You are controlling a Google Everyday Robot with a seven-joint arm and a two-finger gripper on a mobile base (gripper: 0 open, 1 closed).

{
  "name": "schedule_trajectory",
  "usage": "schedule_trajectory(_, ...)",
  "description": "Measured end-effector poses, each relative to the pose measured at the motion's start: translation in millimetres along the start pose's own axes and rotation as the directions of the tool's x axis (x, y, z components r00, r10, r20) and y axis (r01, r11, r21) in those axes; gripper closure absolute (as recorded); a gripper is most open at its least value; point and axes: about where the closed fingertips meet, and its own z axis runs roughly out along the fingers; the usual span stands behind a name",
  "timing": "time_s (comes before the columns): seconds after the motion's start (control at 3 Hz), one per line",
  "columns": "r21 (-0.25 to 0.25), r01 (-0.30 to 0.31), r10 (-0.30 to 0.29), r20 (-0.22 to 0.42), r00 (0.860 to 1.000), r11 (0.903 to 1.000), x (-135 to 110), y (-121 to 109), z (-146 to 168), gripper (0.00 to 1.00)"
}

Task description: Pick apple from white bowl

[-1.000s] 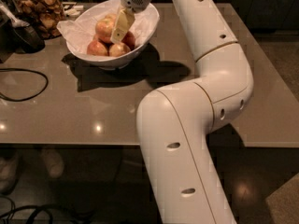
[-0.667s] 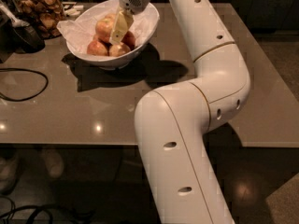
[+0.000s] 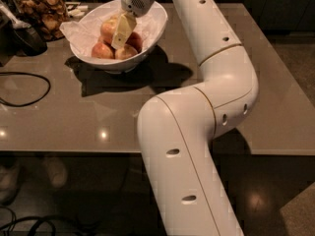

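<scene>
Step in hand: reach/grasp phase, apple not yet lifted.

- The gripper point(image 3: 120, 37) is down inside the white bowl point(image 3: 158, 23), pointing steeply into the fruit pile. Its pale yellow flat pad sits just beside the apple point(image 3: 108, 28), on that apple's right, probably touching it.
- Grip state: how far open it is can't be read from this view, but it doesn't have the apple yet.
- The apple sits high in the pile toward the bowl's back-left. It is round, with yellow-orange skin and a pink blush.
- The other apples point(image 3: 102, 51) are packed below and to the right, including 1 darker red apple point(image 3: 134, 41) just right of the pad.
- The bowl is glossy white with a flaring rim, lined with crumpled white paper point(image 3: 74, 31) that spills over the left edge.
- The tabletop point(image 3: 88, 117) is smooth, grey-brown and reflective.
- A glass jar point(image 3: 42, 11) of brown snacks stands behind-left, and a black cable point(image 3: 27, 90) loops on the left.

Next move, as a judgement: close the gripper across the apple's widest part, then lift straight up. The skin looks smooth and hard, so an off-centre grip could slip. The neighbours are tight, so a sideways drag could roll them or snag the paper.
</scene>
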Motion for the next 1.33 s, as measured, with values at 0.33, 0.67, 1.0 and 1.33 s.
schedule_trajectory(0.33, -0.019, 0.006, -0.006, 0.001, 1.000, 0.9998, -11.0, 8.3, -2.4, 0.43)
schedule_trajectory(0.67, -0.038, -0.014, 0.013, -0.014, 1.000, 0.9992, -17.9, 14.9, 0.5, 0.66)
schedule_trajectory(1.0, -0.054, -0.041, 0.040, -0.023, 0.999, 0.9977, -18.3, 18.1, 5.2, 0.88)
schedule_trajectory(1.33, -0.054, -0.043, 0.041, -0.024, 0.999, 0.9976, -18.4, 18.1, 5.4, 1.00)
